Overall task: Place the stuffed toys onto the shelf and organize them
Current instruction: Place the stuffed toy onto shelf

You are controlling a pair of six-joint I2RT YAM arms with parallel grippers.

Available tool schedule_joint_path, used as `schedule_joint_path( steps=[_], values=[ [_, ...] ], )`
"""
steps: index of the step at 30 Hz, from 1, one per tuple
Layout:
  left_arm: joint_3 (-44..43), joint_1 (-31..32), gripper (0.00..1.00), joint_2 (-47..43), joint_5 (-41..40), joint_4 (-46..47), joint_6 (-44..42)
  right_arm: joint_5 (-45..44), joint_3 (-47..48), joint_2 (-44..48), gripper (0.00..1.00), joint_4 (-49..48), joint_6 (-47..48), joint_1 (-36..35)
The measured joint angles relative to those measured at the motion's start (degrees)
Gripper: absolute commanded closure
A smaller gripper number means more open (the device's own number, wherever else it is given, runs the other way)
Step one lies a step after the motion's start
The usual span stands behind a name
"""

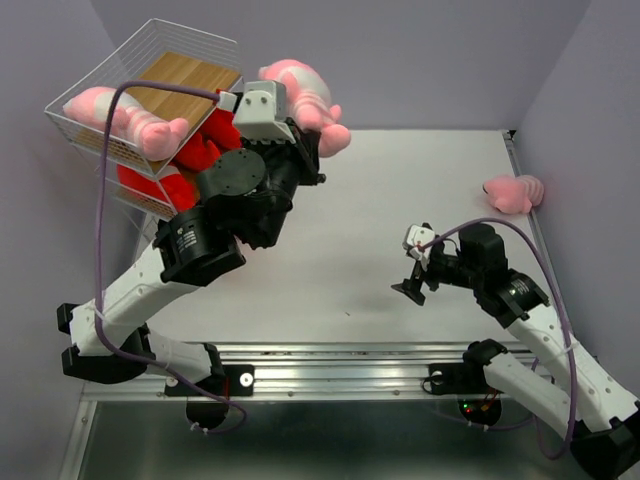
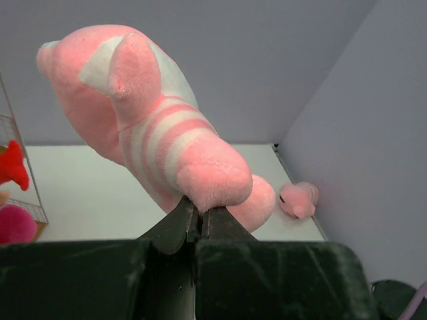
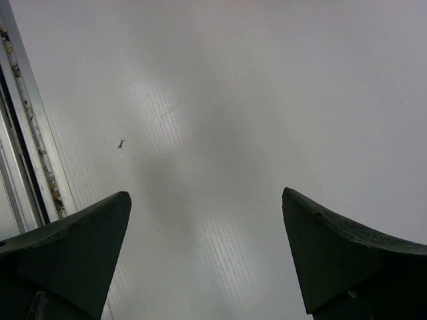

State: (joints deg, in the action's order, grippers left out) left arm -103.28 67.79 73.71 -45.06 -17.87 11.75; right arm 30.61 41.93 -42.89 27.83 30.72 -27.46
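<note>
Left gripper, raised above the far left part of the table, jaws pinched nearly together on the lower end of a pink-and-white striped plush; the plush stands up and away from the fingers, clear of the table surface, just beside the shelf. The shelf, a white wire rack with wooden boards, occupies the far left corner. On its upper tier lies a second pink striped toy; below and to the right of it sit red toys, one partly behind the left arm, and another red toy shows on a lower tier. A small pink toy lies on the table against the right edge, towards the far right corner, well apart from both arms. Right gripper, low over the near right part of the table, jaws spread wide, with only the white surface visible between the fingertips
</note>
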Motion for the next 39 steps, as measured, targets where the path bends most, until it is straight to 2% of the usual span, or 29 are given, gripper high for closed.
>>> schedule_joint_path(
  steps=[6,11,16,20,26,35,39],
  values=[
    [-12.07,-0.31,1.0,2.69,-11.13,0.44,-7.67,0.02,-3.23,2.43,0.0,-0.87,-0.98,0.0],
    [-14.25,-2.49,1.0,3.74,-19.8,4.0,-16.79,0.04,-6.01,5.31,0.0,-1.75,-1.81,0.0],
    [-14.91,-7.72,1.0,6.45,-23.82,7.3,-24.87,0.74,-8.07,7.76,0.0,-2.84,-2.6,0.0],
    [-18.8,-15.17,1.0,10.36,-21.94,4.52,-25.38,1.36,-8.13,8.74,0.0,-3.02,-2.75,0.0],
    [-24.37,-25.35,1.0,15.5,-14.91,-2.19,-21.49,2.19,-8.2,10.01,0.0,-3.08,-2.93,0.28],
    [-23.63,-37.92,1.0,18.01,-4.81,-7.89,-16.02,2.71,-8.46,10.69,0.0,-3.69,-2.93,1.95],
    [-19.78,-41.57,1.0,17.05,-1.73,-8.31,-14.34,2.91,-8.7,10.69,0.0,-3.96,-2.91,2.38]
  ],
)
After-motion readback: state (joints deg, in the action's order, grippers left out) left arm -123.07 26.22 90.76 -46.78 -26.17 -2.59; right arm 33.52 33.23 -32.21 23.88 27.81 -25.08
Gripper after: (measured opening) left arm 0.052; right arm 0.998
